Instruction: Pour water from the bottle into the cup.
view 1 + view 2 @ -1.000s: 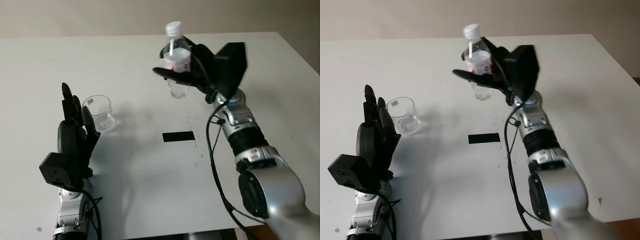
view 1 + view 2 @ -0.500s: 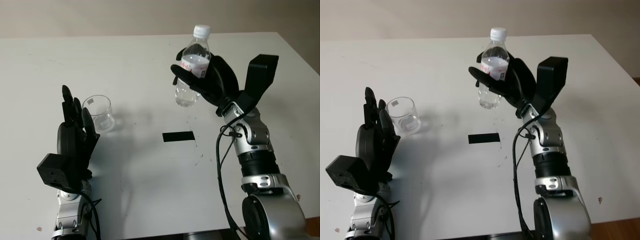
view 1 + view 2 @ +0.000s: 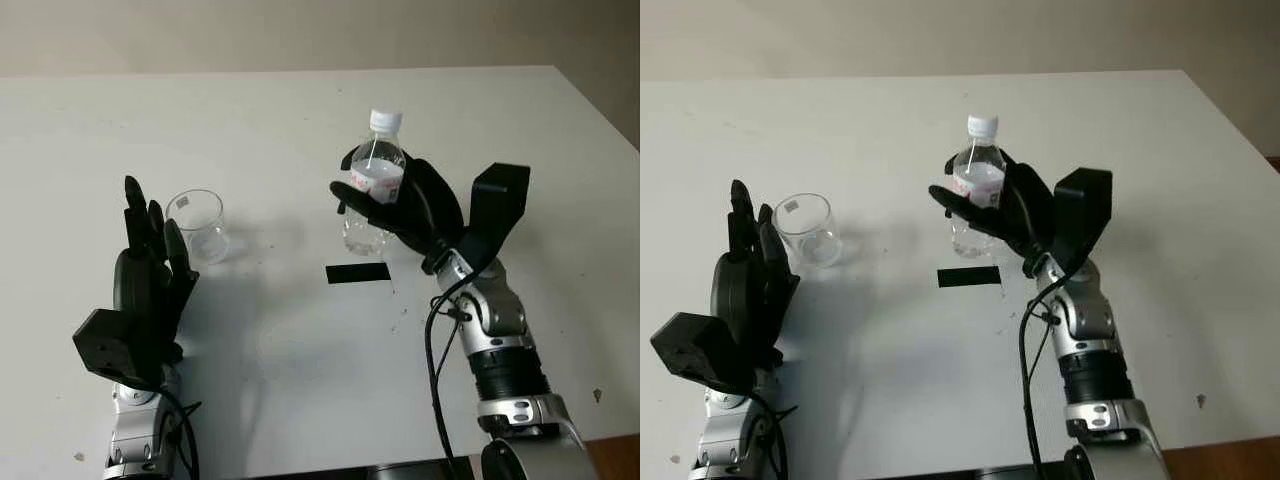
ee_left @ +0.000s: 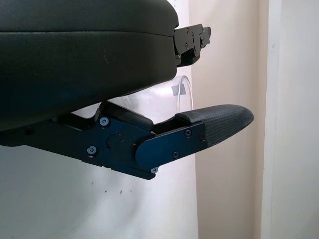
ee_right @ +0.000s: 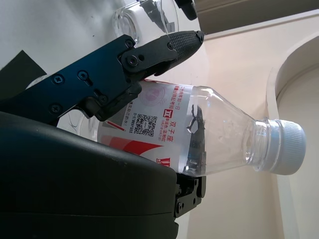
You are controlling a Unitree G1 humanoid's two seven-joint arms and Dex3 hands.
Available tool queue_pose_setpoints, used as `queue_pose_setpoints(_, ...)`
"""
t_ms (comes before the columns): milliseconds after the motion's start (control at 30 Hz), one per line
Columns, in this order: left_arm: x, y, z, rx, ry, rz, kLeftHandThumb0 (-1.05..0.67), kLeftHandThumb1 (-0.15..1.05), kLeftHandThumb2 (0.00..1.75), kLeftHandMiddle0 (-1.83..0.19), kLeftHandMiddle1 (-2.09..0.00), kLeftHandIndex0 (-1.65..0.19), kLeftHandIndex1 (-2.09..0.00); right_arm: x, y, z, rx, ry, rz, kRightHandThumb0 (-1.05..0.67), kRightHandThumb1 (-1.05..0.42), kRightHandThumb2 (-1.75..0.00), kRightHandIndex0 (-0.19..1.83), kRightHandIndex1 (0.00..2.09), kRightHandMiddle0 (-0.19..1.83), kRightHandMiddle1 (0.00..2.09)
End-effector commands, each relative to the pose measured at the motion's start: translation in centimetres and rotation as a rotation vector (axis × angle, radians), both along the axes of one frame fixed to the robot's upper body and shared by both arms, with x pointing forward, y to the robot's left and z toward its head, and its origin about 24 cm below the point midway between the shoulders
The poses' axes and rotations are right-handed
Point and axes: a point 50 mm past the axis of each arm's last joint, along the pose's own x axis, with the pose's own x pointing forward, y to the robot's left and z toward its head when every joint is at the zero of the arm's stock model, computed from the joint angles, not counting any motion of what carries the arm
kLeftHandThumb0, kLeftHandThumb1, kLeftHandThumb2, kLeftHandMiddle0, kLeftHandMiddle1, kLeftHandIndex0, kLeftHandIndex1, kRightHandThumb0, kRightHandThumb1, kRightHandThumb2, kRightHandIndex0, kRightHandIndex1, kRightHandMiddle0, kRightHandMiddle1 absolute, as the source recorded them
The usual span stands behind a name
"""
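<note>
A clear plastic water bottle [image 3: 370, 190] with a white cap and a red-and-white label stands upright in my right hand [image 3: 395, 205], which is shut around its middle, just behind a black tape strip. The bottle [image 5: 199, 144] also appears close up in the right wrist view, cap on. An empty clear glass cup [image 3: 198, 226] stands on the white table [image 3: 300, 340] to the left. My left hand [image 3: 150, 270] is open, held upright just in front of and left of the cup [image 4: 177, 94], apart from it.
A black tape strip [image 3: 357, 272] lies flat on the table just in front of the bottle. The table's far edge meets a beige wall at the back; the right edge runs diagonally at the far right.
My right hand has brought the bottle down and toward me, from high at the back to just behind the black strip. The left hand and the cup have stayed put.
</note>
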Motion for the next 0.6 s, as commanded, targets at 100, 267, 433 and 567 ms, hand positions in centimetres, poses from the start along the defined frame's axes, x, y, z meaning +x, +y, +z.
queue_pose_setpoints(100, -0.1, 0.1, 0.3, 0.006, 0.001, 0.012, -0.78, 1.05, 0.73, 0.19, -0.27, 0.14, 0.0, -1.0, 0.0, 0.6, 0.036, -0.011, -0.048, -0.23, -1.05, -0.35, 0.88, 2.09, -0.1, 2.09)
queue_pose_setpoints(267, -0.2, 0.1, 0.3, 0.005, 0.0, 0.007, -0.78, 1.05, 0.73, 0.19, -0.26, 0.14, 0.0, -1.2, -0.2, 0.6, 0.044, -0.005, -0.046, -0.24, -1.05, -0.36, 1.04, 2.09, -0.19, 2.09)
queue_pose_setpoints(433, -0.3, 0.2, 0.2, 0.016, 0.004, 0.013, -0.8, 1.05, 0.73, 0.19, -0.27, 0.13, 0.0, -1.2, -0.3, -0.1, 0.064, -0.036, -0.051, -0.25, -1.05, -0.35, 1.12, 2.09, -0.19, 2.09)
queue_pose_setpoints(567, -0.3, 0.2, 0.2, 0.012, 0.004, 0.008, -0.79, 1.05, 0.73, 0.19, -0.25, 0.15, 0.0, -1.2, -0.3, -0.6, 0.043, -0.057, -0.062, -0.26, -1.05, -0.34, 1.12, 2.09, -0.19, 2.09)
